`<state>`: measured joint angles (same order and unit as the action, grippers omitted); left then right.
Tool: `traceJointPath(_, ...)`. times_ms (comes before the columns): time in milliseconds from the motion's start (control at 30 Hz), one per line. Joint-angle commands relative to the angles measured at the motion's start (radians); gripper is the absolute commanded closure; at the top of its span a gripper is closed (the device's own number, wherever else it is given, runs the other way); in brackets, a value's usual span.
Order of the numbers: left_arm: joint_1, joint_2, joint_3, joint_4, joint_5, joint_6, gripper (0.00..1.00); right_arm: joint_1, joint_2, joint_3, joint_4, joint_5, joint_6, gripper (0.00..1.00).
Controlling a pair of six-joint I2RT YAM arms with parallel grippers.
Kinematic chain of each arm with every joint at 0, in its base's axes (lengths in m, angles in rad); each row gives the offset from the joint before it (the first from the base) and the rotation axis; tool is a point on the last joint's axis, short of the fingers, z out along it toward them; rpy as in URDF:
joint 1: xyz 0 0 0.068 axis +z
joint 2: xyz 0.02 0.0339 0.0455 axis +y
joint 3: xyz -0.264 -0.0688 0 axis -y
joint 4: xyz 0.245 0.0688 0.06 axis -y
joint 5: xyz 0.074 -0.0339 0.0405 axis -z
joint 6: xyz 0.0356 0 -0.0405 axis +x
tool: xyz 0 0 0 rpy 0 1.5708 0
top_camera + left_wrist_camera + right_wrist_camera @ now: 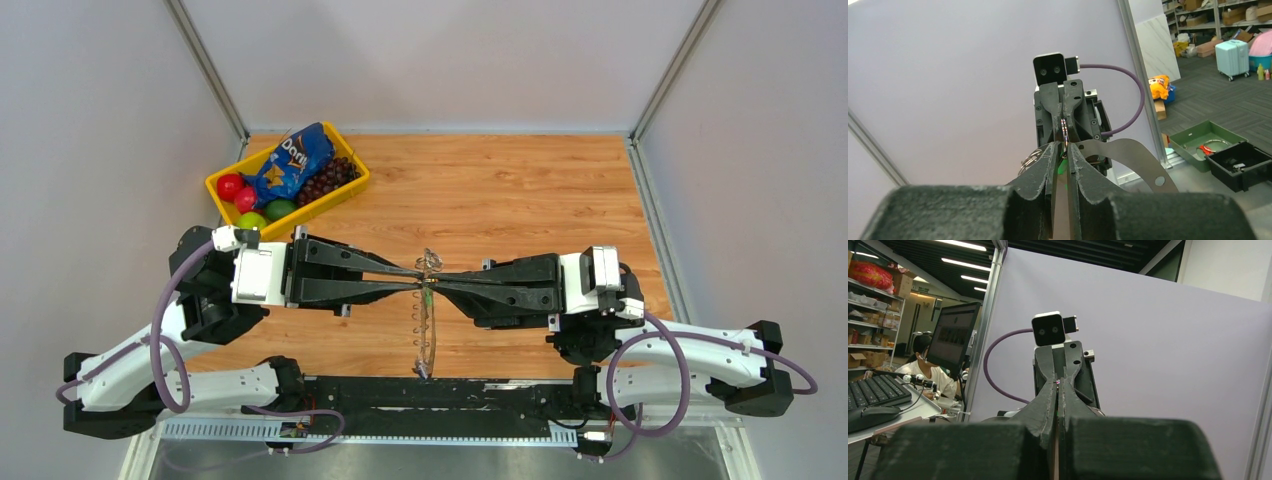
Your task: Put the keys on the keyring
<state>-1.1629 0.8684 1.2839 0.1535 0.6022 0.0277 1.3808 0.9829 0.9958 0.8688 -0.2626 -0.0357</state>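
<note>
Overhead, a wooden table [520, 190] boxed in by pale lilac walls [440, 60]. At its far left corner, a yellow bin [222, 183] holding a blue chip bag [290, 160], dark grapes [330, 180] and red and green fruit [232, 187]. Past the walls, in the wrist views, a storeroom floor with a green crate [1208, 142] on one side and a desk with a keyboard [873, 392] on the other.

Above the middle of the table, left gripper [418, 285] and right gripper [440, 281] tip to tip, both tilted upward, the right more steeply. Left fingers nearly together, only a narrow slit between them, closed on the keys [1063, 167], with the bright green tag sitting in the slit. Right jaws pressed fully together, pinching a thin metal edge, apparently of the keyring [1128, 152]. Hoop reaching from the meeting point toward the near side of the table.

From above, keyring only a thin line, keys only a green speck just beside the tips. From the left wrist, much more: hoop as a flat grey curved band sweeping to the right, small silver rings [1030, 160] bunched left of the fingers. From the right wrist, almost nothing of either, only the closed fingers [1045, 410] and a tiny glint at their tips. Keys touching the hoop or not: cannot tell.
</note>
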Motion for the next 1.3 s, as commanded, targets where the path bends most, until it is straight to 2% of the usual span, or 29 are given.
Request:
traceJointPath(0,0.000,-0.003,0.038,0.015,0.016,0.005,0.84,0.005,-0.004,0.037,0.040,0.011,0.002,1.00)
traceJointPath(100,0.000,0.001,0.040,0.017,0.019,0.003,0.94,0.005,0.001,0.032,0.059,0.010,0.009,1.00)
traceJointPath(233,0.000,0.003,0.033,0.022,0.017,0.010,1.00,0.005,0.002,-0.008,0.169,0.020,0.008,1.00)
traceJointPath(633,0.000,0.019,0.008,0.058,0.019,0.014,1.00,0.005,0.036,-0.013,0.308,0.024,0.006,1.00)
traceJointPath(1267,0.000,0.016,-0.006,0.033,0.006,0.050,1.00,0.006,0.061,0.029,0.341,0.028,0.023,1.00)
